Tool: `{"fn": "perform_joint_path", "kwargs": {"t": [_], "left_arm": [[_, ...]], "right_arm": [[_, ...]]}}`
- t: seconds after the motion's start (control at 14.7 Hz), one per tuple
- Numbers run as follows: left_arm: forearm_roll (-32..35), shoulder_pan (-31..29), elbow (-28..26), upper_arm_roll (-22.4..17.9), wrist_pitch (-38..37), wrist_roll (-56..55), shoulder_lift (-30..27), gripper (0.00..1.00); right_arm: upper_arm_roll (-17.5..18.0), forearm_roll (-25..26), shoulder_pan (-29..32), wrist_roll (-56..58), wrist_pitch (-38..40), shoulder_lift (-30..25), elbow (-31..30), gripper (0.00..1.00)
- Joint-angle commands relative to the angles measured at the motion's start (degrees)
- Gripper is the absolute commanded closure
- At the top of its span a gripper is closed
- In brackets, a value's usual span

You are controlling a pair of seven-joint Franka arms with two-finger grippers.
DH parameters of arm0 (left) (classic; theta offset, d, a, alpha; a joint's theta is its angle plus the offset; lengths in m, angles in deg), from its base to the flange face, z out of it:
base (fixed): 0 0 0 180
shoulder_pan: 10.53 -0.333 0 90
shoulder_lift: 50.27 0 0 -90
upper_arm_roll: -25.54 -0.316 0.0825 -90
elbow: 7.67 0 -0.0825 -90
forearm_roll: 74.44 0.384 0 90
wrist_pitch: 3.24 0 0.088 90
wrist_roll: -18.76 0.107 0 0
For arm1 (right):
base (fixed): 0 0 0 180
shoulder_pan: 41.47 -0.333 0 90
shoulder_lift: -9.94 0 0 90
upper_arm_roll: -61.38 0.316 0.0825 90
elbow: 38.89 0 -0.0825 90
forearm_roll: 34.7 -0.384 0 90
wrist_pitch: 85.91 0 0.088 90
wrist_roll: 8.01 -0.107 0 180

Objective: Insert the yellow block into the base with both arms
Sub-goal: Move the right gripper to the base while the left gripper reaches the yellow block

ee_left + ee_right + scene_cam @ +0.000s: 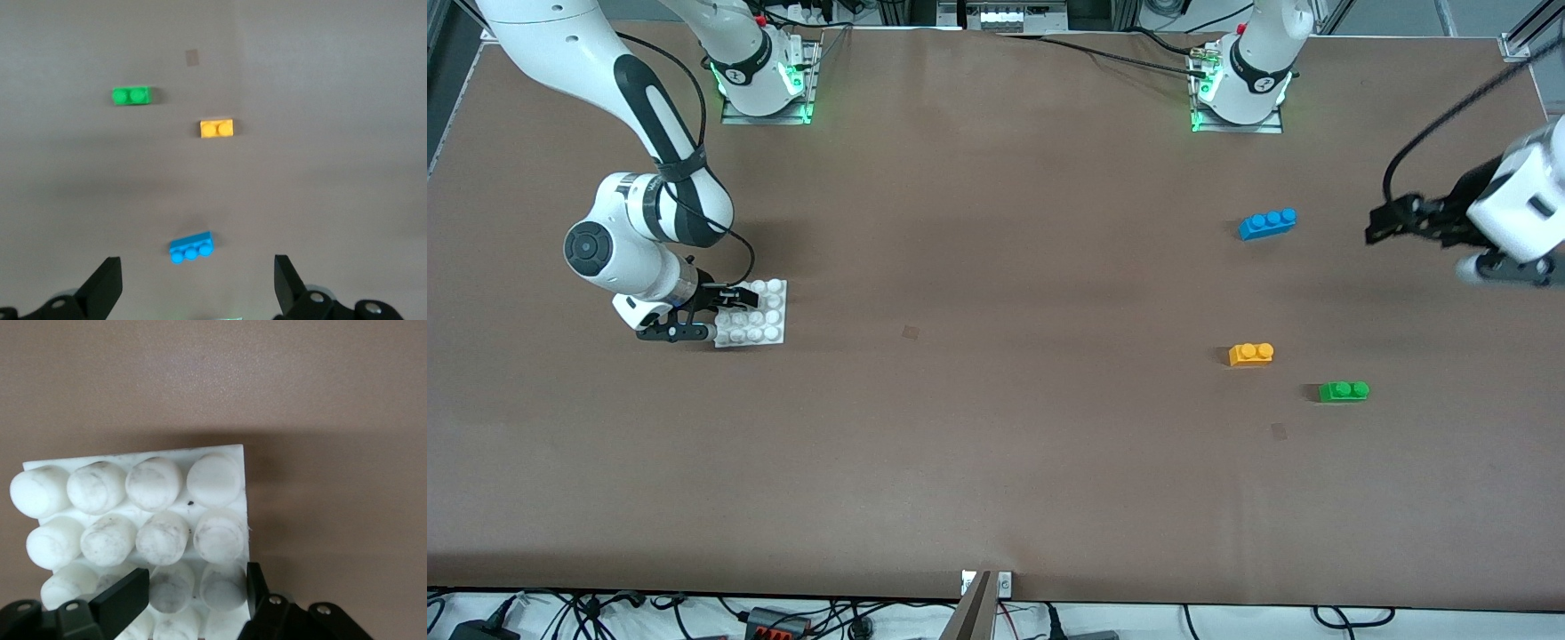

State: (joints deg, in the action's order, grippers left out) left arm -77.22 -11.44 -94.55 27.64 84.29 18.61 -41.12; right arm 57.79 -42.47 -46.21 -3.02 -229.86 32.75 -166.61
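Note:
The yellow block (1251, 354) lies on the table toward the left arm's end, studs up; it also shows in the left wrist view (217, 128). The white base (781, 311) lies flat toward the right arm's end. My right gripper (734, 311) is low at the base's edge, and in the right wrist view it (193, 587) is closed around two edge studs of the base (188, 510). My left gripper (1376, 227) is open and empty in the air beside the blue brick, with its fingers wide apart in the left wrist view (198, 287).
A blue three-stud brick (1267, 223) lies farther from the front camera than the yellow block, and it shows near the left gripper in the wrist view (191, 247). A green two-stud brick (1344, 391) lies nearer the camera, beside the yellow block.

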Motion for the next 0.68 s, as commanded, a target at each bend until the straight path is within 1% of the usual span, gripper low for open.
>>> {"fn": "perform_joint_path", "kwargs": {"t": [0.0,0.14,0.27,0.34,0.41,0.55,0.61], "left_arm": [[-1.26,0.47,-9.84,0.09,12.34,1.82,0.44,0.0],[-1.18,2.74,-14.96,0.62,18.01,0.68,0.44,0.0],[-1.26,2.84,-19.71,0.71,22.49,0.23,0.79,0.0],[-1.18,3.01,-22.26,0.71,25.99,0.23,0.7,0.0],[-1.0,4.15,-24.02,0.71,28.9,0.23,1.22,0.0],[-0.13,4.86,-23.6,0.8,29.98,0.93,5.51,0.0],[0.49,4.77,-24.12,0.8,31.63,1.2,5.97,0.0]], "right_arm": [[0.07,-0.93,-0.09,0.99,-0.98,1.71,-0.16,0.52],[0.59,-1.02,-0.18,1.07,-0.98,2.68,-0.07,0.52],[3.04,-1.19,-0.18,0.73,-0.98,3.47,0.54,0.52],[4.19,-1.28,-0.18,0.55,-0.98,4.43,1.15,0.52],[5.68,-1.28,-0.18,0.11,-0.98,4.88,1.68,0.51],[8.84,-1.72,-0.18,-1.99,-1.07,5.67,2.12,0.51],[11.12,-3.29,-0.27,-3.83,-0.98,6.19,3.17,0.51]]}}
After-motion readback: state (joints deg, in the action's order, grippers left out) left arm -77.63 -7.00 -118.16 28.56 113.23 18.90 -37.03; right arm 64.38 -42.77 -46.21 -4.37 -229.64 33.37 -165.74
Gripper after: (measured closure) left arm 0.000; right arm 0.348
